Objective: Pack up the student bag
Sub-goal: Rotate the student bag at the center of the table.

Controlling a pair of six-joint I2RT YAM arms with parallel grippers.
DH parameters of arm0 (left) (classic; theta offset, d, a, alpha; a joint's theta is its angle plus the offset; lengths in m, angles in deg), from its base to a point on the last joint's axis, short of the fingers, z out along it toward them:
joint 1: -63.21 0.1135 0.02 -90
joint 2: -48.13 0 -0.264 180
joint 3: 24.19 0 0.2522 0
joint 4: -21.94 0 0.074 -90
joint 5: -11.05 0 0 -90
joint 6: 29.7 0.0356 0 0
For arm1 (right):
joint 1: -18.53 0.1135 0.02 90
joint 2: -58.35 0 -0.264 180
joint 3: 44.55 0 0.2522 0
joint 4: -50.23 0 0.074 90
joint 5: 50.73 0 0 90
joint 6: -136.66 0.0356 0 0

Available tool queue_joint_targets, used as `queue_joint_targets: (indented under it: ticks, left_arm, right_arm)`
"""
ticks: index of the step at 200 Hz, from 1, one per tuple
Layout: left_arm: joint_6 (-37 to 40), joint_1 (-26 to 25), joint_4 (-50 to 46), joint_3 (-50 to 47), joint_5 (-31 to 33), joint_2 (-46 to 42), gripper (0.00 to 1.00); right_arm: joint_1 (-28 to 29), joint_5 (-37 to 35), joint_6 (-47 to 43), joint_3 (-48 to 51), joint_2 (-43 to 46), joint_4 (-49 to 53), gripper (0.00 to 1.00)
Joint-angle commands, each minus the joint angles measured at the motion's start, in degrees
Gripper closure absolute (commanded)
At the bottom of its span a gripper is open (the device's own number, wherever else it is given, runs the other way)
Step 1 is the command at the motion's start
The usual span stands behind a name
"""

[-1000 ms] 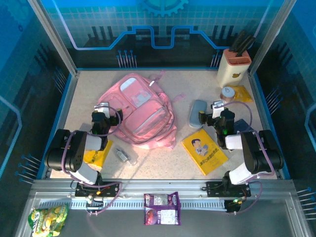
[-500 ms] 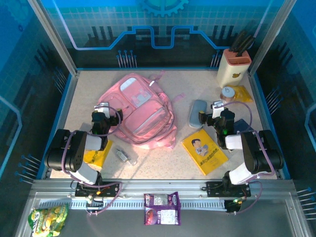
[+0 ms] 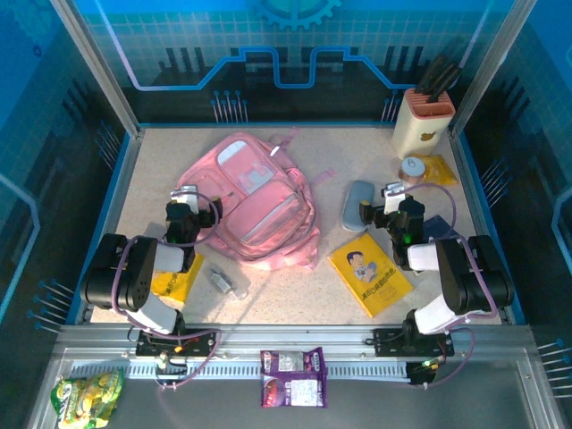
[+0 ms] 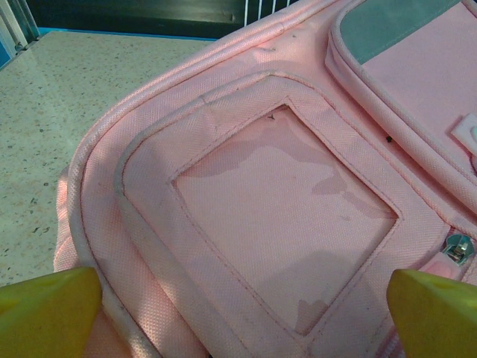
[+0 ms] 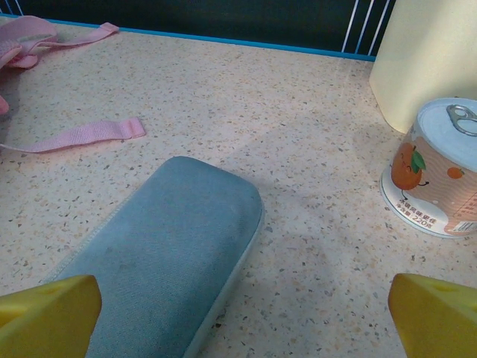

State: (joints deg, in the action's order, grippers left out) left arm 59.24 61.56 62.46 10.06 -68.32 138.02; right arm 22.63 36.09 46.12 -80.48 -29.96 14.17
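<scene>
Nothing has visibly shifted over the last 1 s: both arms and the student bag (image 3: 255, 201) lie as before. The left gripper (image 4: 238, 313) has its yellow fingers (image 4: 45, 307) spread wide and empty, with the bag's pink front panel between and just ahead of them. The right gripper (image 5: 238, 317) is equally wide and empty. A grey pencil case (image 5: 164, 246) lies just ahead, toward its left finger, and a sealed can (image 5: 438, 179) sits ahead-right. Beyond the can, a cream knife block (image 3: 422, 123) holds dark handles.
</scene>
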Motion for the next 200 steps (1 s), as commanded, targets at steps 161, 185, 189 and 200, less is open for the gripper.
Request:
queue_joint_targets:
  ticks: [161, 185, 189, 200]
  left_arm:
    - [0.7, 0.0, 9.7, -5.7, 0.0, -4.4, 0.01]
    - [1.1, 0.0, 9.0, -7.0, -1.1, -8.3, 0.01]
    - [1.1, 0.0, 8.3, -7.2, -1.3, -9.3, 0.01]
    - [1.1, -0.1, 5.5, -7.2, -1.7, -12.8, 0.01]
  right_arm:
    - [1.7, -3.5, -2.0, 1.0, 9.3, 3.0, 0.00]
    - [2.2, -4.7, -0.7, -0.2, 15.2, 10.2, 0.00]
    - [2.2, -5.4, 0.6, -0.7, 16.5, 12.2, 0.00]
    - [2.1, -6.5, 4.8, -3.1, 20.1, 19.8, 0.00]
